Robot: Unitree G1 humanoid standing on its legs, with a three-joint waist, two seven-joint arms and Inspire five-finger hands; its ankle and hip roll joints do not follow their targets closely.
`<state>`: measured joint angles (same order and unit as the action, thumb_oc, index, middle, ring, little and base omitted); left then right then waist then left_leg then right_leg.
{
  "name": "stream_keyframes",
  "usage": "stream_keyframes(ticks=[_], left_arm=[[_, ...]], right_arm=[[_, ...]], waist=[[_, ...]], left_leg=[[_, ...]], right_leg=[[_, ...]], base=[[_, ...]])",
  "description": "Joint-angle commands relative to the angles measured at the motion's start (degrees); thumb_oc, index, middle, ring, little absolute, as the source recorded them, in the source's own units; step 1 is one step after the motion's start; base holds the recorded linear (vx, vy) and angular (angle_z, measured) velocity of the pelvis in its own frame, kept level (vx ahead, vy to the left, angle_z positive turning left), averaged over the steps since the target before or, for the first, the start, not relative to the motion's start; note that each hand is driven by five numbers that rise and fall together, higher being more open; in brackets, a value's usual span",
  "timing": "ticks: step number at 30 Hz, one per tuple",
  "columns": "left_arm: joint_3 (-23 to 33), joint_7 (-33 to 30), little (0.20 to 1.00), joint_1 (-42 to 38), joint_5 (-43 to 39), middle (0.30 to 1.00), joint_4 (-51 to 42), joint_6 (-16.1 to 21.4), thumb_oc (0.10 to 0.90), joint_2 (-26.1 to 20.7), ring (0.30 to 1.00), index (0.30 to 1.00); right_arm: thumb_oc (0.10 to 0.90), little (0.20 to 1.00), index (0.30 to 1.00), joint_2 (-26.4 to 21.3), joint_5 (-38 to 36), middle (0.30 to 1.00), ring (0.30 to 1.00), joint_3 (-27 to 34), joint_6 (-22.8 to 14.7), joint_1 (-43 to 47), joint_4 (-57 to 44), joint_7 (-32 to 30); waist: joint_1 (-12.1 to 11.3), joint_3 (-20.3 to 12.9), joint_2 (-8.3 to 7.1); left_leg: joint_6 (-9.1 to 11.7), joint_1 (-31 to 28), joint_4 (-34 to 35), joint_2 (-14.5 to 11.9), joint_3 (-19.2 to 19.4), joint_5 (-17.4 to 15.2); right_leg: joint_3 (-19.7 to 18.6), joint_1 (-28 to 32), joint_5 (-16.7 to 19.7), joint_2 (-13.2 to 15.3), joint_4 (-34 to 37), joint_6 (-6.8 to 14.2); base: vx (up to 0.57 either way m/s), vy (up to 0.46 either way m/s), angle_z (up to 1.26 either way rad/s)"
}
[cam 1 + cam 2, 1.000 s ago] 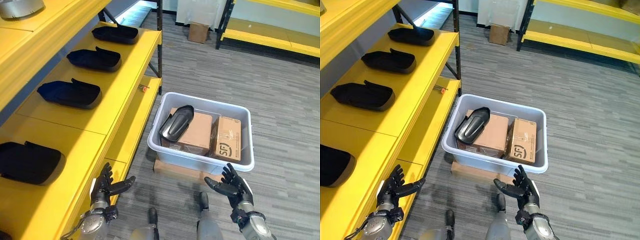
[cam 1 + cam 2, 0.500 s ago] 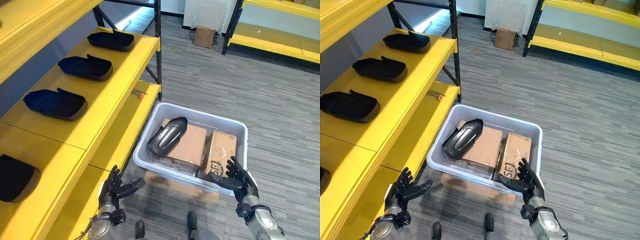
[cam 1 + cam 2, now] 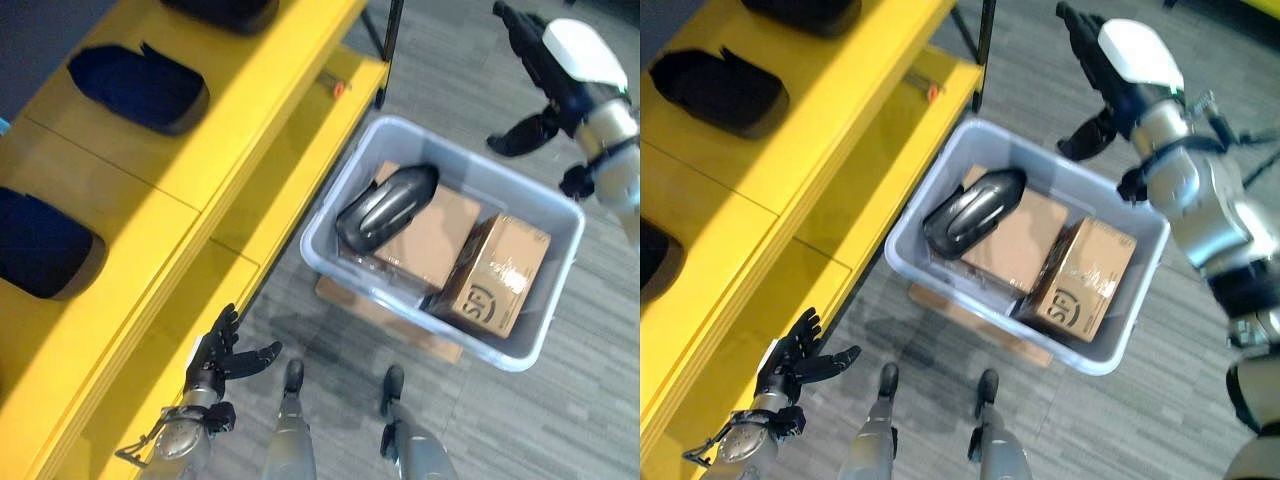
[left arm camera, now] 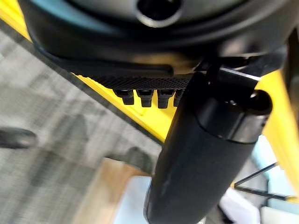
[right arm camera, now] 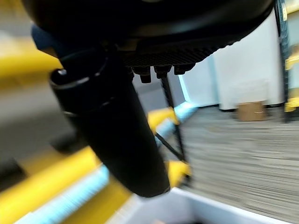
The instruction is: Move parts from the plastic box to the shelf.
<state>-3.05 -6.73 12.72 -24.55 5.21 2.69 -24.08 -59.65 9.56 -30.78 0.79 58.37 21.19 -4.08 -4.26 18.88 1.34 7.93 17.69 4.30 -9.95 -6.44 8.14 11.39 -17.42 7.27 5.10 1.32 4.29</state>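
**Both my hands empty, the part lying in the box**

My right hand (image 3: 1120,70) is raised above the far rim of the plastic box (image 3: 1095,355), fingers straight and spread, thumb held out to the side, holding nothing. In my right wrist view the thumb (image 5: 112,135) stands clear of the short row of fingertips, with the yellow shelf and grey floor past it.

My left hand (image 3: 225,355) hangs low beside the front edge of the shelf (image 3: 250,120), well apart from the box. Its fingers are spread and relaxed, the thumb pointing toward the box, and it holds nothing.

The part (image 3: 385,205) I am to move, a glossy black moulded shell, lies tilted in the box, resting across the top of the larger cardboard carton (image 3: 435,240). A second cardboard carton (image 3: 495,275) lies just beside the first, on the side toward my right. The box rests on a flat cardboard piece (image 3: 385,315) on the grey carpeted floor (image 3: 560,420), just beside the shelf's lower level.

Other black parts (image 3: 140,85) lie in a row on the shelf's upper yellow board, each apart from the next.
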Motion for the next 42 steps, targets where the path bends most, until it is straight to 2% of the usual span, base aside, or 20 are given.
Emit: stream_keyframes(ticks=[1,3,8,25,34,37,42], left_arm=[[2.89,-2.09,1.000,-0.08,-0.91,1.000,-5.14,5.43,0.900,-2.00,1.000,1.000],[2.60,-2.81,1.000,-0.89,-0.98,1.000,-5.10,5.84,0.900,-2.23,1.000,1.000],[1.64,-3.42,1.000,-2.37,-1.02,1.000,-5.22,6.21,0.900,-2.26,1.000,1.000],[1.80,-6.77,1.000,-5.24,-1.16,1.000,-4.24,7.07,0.900,-0.74,1.000,1.000],[1.91,-7.21,1.000,-4.83,-1.36,1.000,-5.29,7.24,0.900,-0.58,1.000,1.000],[2.17,-7.67,1.000,-4.96,-1.53,1.000,-6.19,7.56,0.900,-1.18,1.000,1.000],[3.17,-8.80,1.000,-5.21,-1.38,1.000,-7.41,7.57,0.900,-1.62,1.000,1.000]], right_arm=[[0.900,1.000,1.000,3.83,7.59,1.000,1.000,-0.51,-1.56,-2.11,-5.26,-1.40],[0.900,1.000,1.000,5.04,10.91,1.000,1.000,-4.98,-1.25,2.27,-1.49,-0.65],[0.900,1.000,1.000,6.26,13.48,1.000,1.000,-9.54,-0.78,7.09,2.42,-0.23],[0.900,1.000,1.000,9.04,18.69,1.000,1.000,-13.48,0.01,9.12,5.19,1.08],[0.900,1.000,1.000,7.51,20.53,1.000,1.000,-15.48,0.28,12.67,5.62,0.73],[0.900,1.000,1.000,6.15,21.21,1.000,1.000,-17.32,0.20,15.35,4.97,0.48],[0.900,1.000,1.000,3.89,21.24,1.000,1.000,-18.94,0.23,18.92,3.22,0.60]], waist=[[0.92,-3.13,-1.55],[0.29,-1.90,-1.71],[-0.06,-0.12,-1.23],[-0.18,3.37,-1.68],[-0.41,5.24,-1.92],[-0.70,6.93,-2.19],[-1.03,9.63,-2.66]], left_leg=[[0.30,-8.33,0.52,-3.24,4.19,-2.56],[0.46,-7.28,0.61,-3.34,3.82,-2.05],[0.70,-5.25,0.67,-3.42,3.29,-1.38],[0.69,-2.62,0.70,-2.69,2.86,-1.58],[0.54,-1.50,-0.28,-2.60,3.18,-1.84],[0.05,0.93,-4.13,-2.68,2.51,-3.32],[-0.84,7.80,-14.05,-1.44,0.30,-8.57]], right_leg=[[-2.78,-1.19,-4.57,3.82,-3.23,3.70],[-2.62,-2.57,-4.54,3.64,-4.01,3.60],[-2.23,-4.87,-5.16,3.80,-6.09,3.33],[-1.96,-7.65,-4.45,4.61,-6.81,3.59],[-2.29,-9.27,-4.76,4.78,-7.84,3.41],[-2.40,-11.67,-6.11,5.11,-11.39,2.97],[-2.90,-18.21,-10.18,5.95,-21.46,2.29]], base=[[-0.03,-0.040,0.01],[-0.04,-0.046,0.02],[-0.03,-0.018,0.04],[0.00,-0.002,0.01],[0.00,0.001,0.00],[-0.05,-0.021,0.02],[-0.04,-0.038,0.23]])
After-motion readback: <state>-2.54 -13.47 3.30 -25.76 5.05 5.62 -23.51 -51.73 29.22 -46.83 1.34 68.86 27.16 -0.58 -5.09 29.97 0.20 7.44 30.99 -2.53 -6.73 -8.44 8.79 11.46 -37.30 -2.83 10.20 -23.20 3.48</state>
